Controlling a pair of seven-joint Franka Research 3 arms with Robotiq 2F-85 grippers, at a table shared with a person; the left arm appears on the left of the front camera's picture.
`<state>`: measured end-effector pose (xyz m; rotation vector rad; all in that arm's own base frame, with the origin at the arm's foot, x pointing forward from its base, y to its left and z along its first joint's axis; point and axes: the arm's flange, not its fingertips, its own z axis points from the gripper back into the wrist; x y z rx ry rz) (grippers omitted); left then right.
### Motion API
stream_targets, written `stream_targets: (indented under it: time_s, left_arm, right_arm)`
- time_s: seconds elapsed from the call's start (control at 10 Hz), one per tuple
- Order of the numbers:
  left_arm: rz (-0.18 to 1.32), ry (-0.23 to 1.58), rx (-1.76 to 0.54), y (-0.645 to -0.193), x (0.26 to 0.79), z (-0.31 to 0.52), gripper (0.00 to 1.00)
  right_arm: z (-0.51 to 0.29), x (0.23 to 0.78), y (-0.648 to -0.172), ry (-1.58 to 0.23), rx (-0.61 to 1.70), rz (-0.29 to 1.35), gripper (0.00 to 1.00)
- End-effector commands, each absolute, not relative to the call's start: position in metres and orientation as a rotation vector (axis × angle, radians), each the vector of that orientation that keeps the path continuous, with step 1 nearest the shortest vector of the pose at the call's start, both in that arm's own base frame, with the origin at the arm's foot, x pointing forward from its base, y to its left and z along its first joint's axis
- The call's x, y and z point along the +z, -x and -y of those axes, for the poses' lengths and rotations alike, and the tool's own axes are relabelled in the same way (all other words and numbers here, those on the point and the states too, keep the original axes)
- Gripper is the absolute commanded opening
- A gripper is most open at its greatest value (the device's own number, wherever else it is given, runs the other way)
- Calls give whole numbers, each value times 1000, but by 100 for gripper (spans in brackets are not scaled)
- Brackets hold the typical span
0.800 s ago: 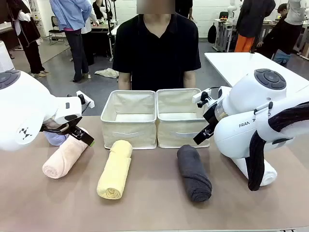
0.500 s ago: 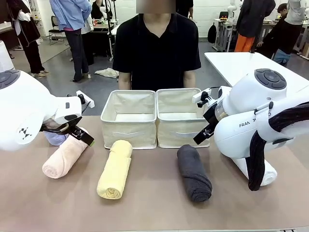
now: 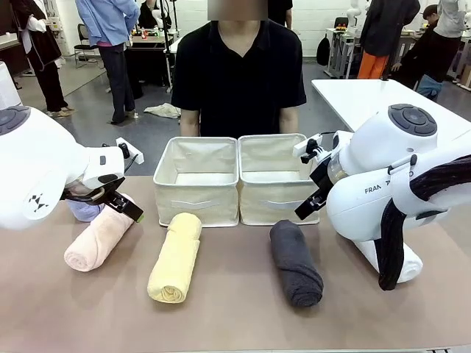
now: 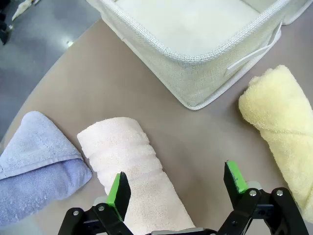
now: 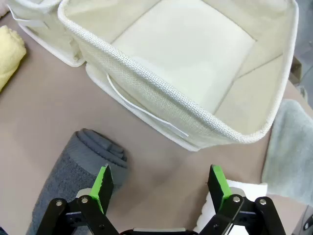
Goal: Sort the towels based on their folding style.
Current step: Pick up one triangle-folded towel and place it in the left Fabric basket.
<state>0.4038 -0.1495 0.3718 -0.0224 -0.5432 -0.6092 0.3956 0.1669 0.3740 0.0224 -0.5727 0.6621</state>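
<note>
Four rolled towels lie in a row on the table: pink [image 3: 99,239], yellow [image 3: 176,257], dark grey [image 3: 294,262] and white [image 3: 406,262], the last partly hidden behind my right arm. A triangle-folded light blue towel [image 4: 34,161] touches the pink roll [image 4: 127,161]. A grey-teal towel [image 5: 291,147] lies beside the right basket. My left gripper [image 4: 177,183] is open just above the pink roll's far end [image 3: 129,209]. My right gripper [image 5: 160,182] is open over bare table, with the dark grey roll [image 5: 78,166] on one side and the white roll [image 5: 244,188] on the other.
Two cream fabric baskets stand side by side at the table's middle, left [image 3: 197,180] and right [image 3: 274,179], both with nothing inside [image 4: 215,73] [image 5: 161,103]. A person in a black shirt [image 3: 239,73] stands right behind them. The yellow roll [image 4: 279,117] lies near the left basket.
</note>
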Motion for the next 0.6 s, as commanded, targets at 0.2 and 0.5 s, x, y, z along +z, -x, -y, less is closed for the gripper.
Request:
stream_targets:
  time_s: [0.2, 0.5]
  left_arm:
    - [543, 22, -610, -404, 372, 150, 100]
    - [537, -7, -616, -400, 415, 142, 100]
  right_arm:
    - [-167, 374, -396, -23, 662, 573, 100]
    - [-169, 446, -373, -2, 649, 621, 100]
